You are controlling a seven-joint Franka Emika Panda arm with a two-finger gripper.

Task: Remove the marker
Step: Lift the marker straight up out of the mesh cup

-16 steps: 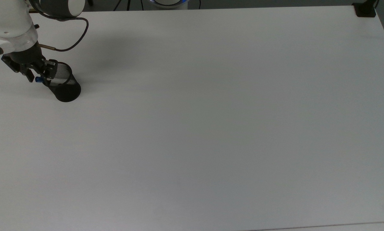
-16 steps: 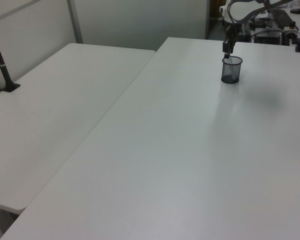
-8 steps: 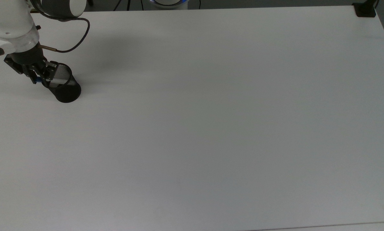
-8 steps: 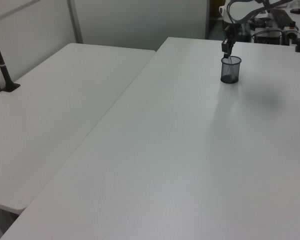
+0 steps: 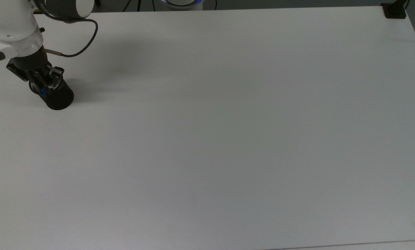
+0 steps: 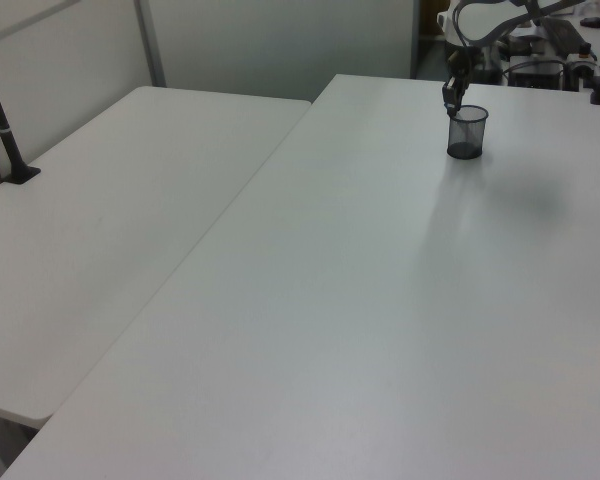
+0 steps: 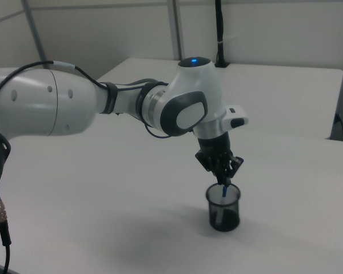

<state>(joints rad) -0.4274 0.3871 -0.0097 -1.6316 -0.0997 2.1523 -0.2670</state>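
- The marker [image 7: 224,189], a slim pen showing a blue tip, stands upright in the black mesh cup [image 7: 223,208], its top just above the rim.
- The gripper [image 7: 223,176] is closing on the marker's upper end, directly over the cup.
- The cup sits near one corner of the white bench [image 5: 228,121]; its other contents cannot be made out.

top view: overhead, far | left view: oblique, distant | right view: close, low | shared: surface [image 5: 228,121], cup [image 7: 223,208]
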